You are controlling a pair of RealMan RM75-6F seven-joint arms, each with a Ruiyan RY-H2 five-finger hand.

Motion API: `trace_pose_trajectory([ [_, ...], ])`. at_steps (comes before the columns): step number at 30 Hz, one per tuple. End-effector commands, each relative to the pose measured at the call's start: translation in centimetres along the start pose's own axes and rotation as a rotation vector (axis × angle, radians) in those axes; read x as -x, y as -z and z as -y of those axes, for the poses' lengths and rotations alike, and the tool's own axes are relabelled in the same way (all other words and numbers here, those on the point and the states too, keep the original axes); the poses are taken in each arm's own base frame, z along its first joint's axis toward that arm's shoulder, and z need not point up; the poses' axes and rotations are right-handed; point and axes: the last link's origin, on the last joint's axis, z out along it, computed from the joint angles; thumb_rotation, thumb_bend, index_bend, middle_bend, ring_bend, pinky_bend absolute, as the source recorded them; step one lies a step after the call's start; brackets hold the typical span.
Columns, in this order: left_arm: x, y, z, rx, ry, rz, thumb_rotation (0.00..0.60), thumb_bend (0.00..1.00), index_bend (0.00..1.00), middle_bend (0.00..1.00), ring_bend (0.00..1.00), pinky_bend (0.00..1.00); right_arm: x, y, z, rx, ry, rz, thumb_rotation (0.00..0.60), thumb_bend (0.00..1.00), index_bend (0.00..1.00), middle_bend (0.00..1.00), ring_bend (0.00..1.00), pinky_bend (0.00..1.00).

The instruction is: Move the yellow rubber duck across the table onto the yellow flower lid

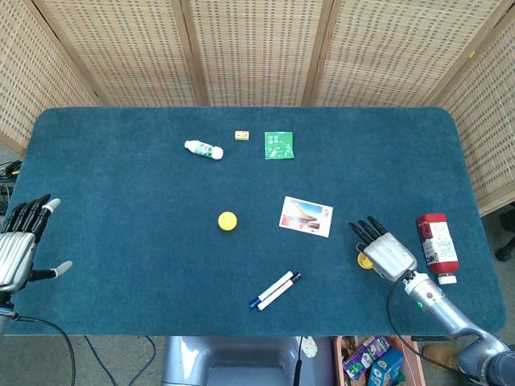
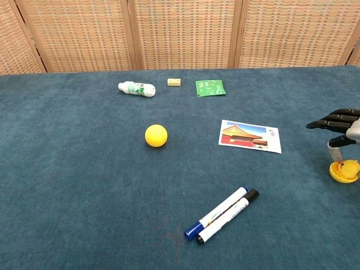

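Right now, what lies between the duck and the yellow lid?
In the chest view, the postcard lies just behind the line from duck to lid; the markers lie nearer the camera.

Legible text: none.
From where I sit, the green packet (image 1: 278, 145), the small white bottle (image 1: 203, 149), the red bottle (image 1: 436, 244) and the picture card (image 1: 306, 216) all carry print, but it is too small to read.

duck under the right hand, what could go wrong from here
The right hand covers part of the duck, which sits at the edge of the chest view, so the grip is hard to judge. Its fingers look spread, so the duck may slip. The postcard lies just behind a straight path to the lid.
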Motion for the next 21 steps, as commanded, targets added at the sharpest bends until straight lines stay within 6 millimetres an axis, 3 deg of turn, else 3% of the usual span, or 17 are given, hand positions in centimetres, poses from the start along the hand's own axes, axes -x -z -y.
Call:
trace_pose_trajectory([
  [1, 0.0, 0.0, 0.0, -0.001, 0.001, 0.000, 0.600, 0.00, 0.00, 0.00, 0.00, 0.00, 0.1, 0.0, -0.1, 0.002, 0.007, 0.006, 0.600, 0.32, 0.47, 0.00, 0.00, 0.00],
  [7, -0.1, 0.0, 0.1, 0.001, 0.002, 0.001, 0.600, 0.00, 0.00, 0.00, 0.00, 0.00, 0.1, 0.2, -0.2, 0.014, 0.010, 0.009, 0.600, 0.32, 0.30, 0.00, 0.00, 0.00],
  [17, -0.1, 0.1, 0.0, 0.005, 0.005, 0.000, 0.600, 0.00, 0.00, 0.00, 0.00, 0.00, -0.6, 1.2, -0.5, 0.032, 0.014, -0.025, 0.600, 0.32, 0.28, 0.00, 0.00, 0.00],
  [21, 0.0, 0.2, 0.0, 0.009, 0.001, -0.002, 0.600, 0.00, 0.00, 0.00, 0.00, 0.00, -2.2, 3.3, -1.2, 0.084, -0.015, -0.104, 0.600, 0.28, 0.21, 0.00, 0.00, 0.00],
])
